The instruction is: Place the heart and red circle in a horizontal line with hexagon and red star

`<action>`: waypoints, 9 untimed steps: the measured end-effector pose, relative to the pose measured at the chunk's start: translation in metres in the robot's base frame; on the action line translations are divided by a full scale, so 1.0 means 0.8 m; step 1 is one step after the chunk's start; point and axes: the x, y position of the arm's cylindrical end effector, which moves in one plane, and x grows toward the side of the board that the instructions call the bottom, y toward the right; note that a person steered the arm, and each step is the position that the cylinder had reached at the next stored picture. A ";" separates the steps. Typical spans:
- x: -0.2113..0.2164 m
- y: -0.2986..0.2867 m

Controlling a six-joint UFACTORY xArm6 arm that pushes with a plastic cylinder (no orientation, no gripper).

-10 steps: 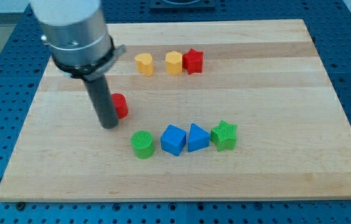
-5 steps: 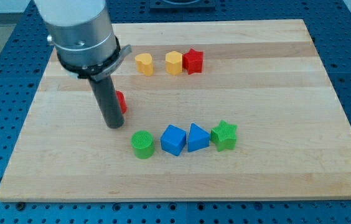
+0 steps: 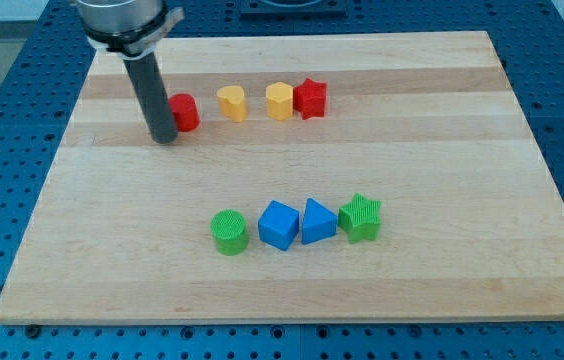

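The red circle (image 3: 185, 112) sits near the view's top left, left of the yellow heart (image 3: 230, 102). The yellow hexagon (image 3: 279, 101) touches the red star (image 3: 310, 98) further right. These blocks form a rough row, the red circle a little lower. My tip (image 3: 164, 138) rests on the board just left of and slightly below the red circle, touching or nearly touching it.
A second row lies lower in the middle: a green circle (image 3: 229, 232), a blue cube (image 3: 279, 225), a blue triangle (image 3: 317, 221) and a green star (image 3: 360, 217). The wooden board (image 3: 442, 150) is ringed by a blue perforated table.
My tip has moved up the view and slightly left, and the red circle has been pushed up from mid-board to beside the yellow heart. The other blocks have not moved.
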 end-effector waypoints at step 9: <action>-0.034 0.015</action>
